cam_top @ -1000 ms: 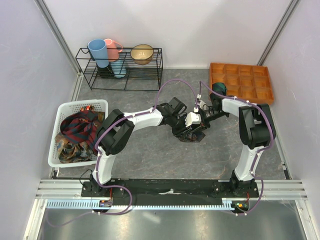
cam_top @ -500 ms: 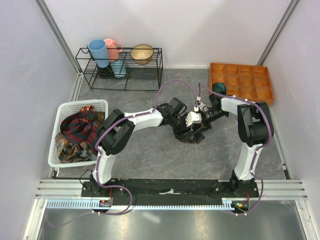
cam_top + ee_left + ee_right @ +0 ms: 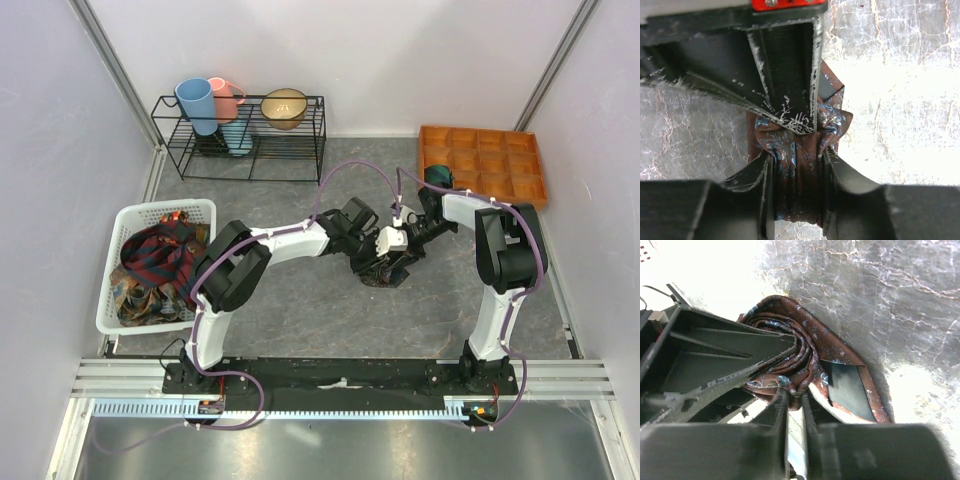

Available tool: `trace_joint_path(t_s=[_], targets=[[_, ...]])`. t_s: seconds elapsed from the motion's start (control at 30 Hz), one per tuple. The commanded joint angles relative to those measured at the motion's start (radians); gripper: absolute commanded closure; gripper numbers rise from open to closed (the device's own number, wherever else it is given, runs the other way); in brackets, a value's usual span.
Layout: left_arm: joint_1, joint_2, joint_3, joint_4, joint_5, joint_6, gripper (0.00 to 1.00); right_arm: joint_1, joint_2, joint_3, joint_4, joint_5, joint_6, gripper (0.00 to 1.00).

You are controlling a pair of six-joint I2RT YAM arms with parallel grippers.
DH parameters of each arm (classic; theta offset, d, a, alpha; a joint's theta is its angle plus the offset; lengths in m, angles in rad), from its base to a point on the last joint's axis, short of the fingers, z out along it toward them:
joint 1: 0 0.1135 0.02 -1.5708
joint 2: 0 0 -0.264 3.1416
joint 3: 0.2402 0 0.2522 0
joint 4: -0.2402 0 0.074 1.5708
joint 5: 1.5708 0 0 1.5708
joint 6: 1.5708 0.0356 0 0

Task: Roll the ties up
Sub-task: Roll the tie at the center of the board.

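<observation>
Basket (image 3: 165, 208) holds loose ties (image 3: 150, 262); tray (image 3: 482, 160) holds a teal roll (image 3: 437, 178). On the counter (image 3: 300, 310), left gripper (image 3: 797, 165) and right gripper (image 3: 793, 397) pinch the maroon tie (image 3: 785, 315).

Pale walls (image 3: 400, 60) enclose a grey mottled counter (image 3: 300, 320); a black wire rack (image 3: 290, 150) stands far left.

Nothing legible in any view: no lettering, label, brand, number or sign clear enough to read.
</observation>
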Motion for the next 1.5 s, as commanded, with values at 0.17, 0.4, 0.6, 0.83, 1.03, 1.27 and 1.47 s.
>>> trace_joint_path(t_s=[0.17, 0.4, 0.6, 0.83, 1.03, 1.27, 1.47], targets=[[-0.021, 0.039, -0.055, -0.085, -0.154, 0.072, 0.93, -0.114, -0.085, -0.026, -0.074, 0.067, -0.102, 0.43], [-0.027, 0.066, -0.031, -0.111, -0.18, 0.081, 0.95, -0.147, -0.109, -0.081, -0.039, 0.094, -0.077, 0.19], [-0.029, 0.066, -0.029, -0.116, -0.175, 0.084, 0.95, -0.119, -0.041, -0.126, 0.087, 0.075, -0.008, 0.19], [-0.029, 0.067, -0.025, -0.119, -0.178, 0.09, 0.95, -0.099, -0.051, -0.151, 0.22, -0.1, 0.049, 0.23], [-0.029, 0.067, -0.02, -0.119, -0.175, 0.081, 0.95, -0.068, -0.091, -0.158, 0.26, -0.183, 0.058, 0.42], [-0.029, 0.067, -0.02, -0.117, -0.175, 0.067, 0.95, -0.033, -0.12, -0.181, 0.296, -0.205, 0.148, 0.42], [-0.029, 0.069, -0.02, -0.116, -0.177, 0.066, 0.95, -0.027, -0.143, -0.164, 0.294, -0.249, 0.217, 0.39]])
